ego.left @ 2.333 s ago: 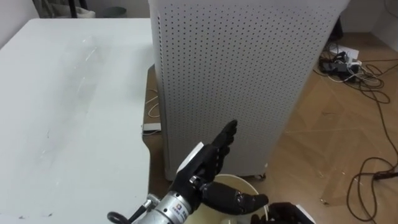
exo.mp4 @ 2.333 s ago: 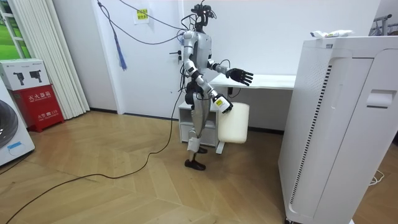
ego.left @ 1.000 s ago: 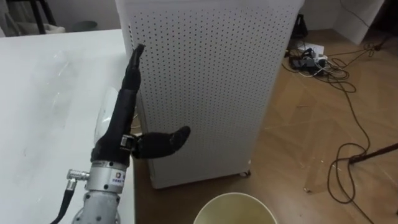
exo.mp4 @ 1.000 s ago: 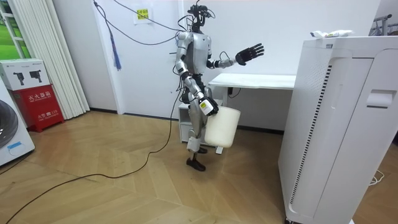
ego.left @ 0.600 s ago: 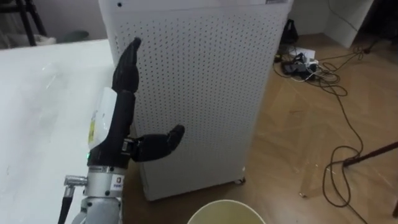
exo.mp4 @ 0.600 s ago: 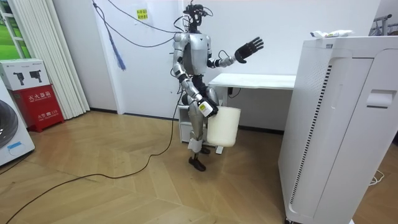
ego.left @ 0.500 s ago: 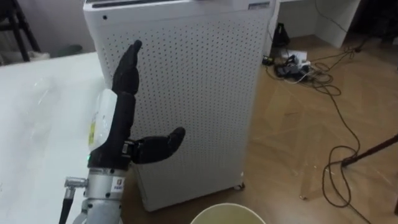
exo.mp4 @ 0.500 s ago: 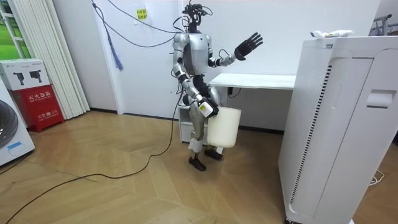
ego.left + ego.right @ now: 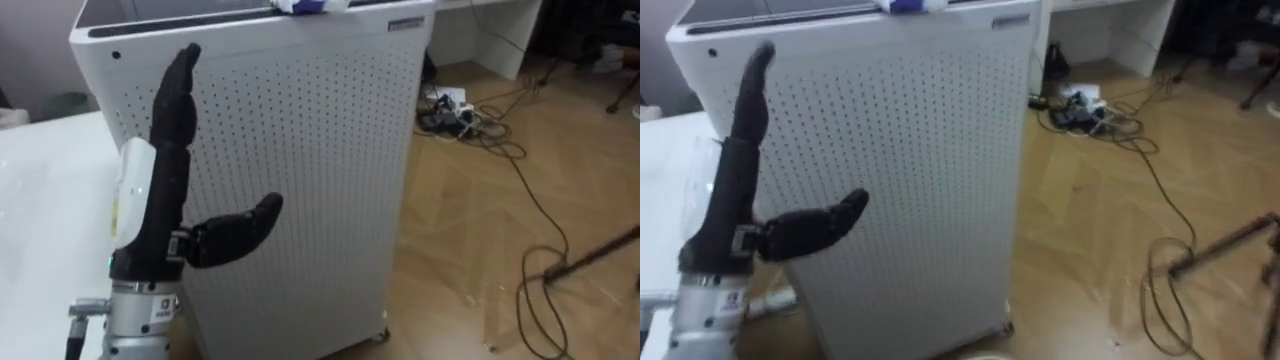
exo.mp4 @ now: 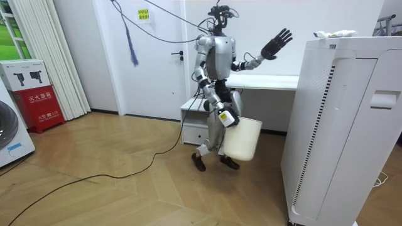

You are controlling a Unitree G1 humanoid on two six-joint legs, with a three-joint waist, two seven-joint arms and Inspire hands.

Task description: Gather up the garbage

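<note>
Crumpled white and blue garbage (image 9: 305, 5) (image 10: 333, 34) lies on top of a tall white perforated cabinet (image 9: 300, 150) (image 10: 342, 125) right in front of me. My left hand (image 9: 165, 170) (image 9: 735, 190) (image 10: 276, 43) is raised upright before the cabinet's front, open, fingers straight, thumb out to the side, holding nothing. It stands below and left of the garbage. In the room view my right hand (image 10: 224, 117) hangs low at my side, shut on the rim of a cream bin (image 10: 243, 139).
A white table (image 9: 40, 210) (image 10: 264, 81) lies at my left, next to the cabinet. Cables and a power strip (image 9: 450, 105) sprawl over the wood floor to the right, with a dark stand leg (image 9: 590, 255) nearer. A low drawer unit (image 10: 195, 122) stands behind me.
I have stepped towards the cabinet, bin in my right hand. The eye views shifted: the cabinet's top and the garbage came into sight. My left hand rose and stays raised.
</note>
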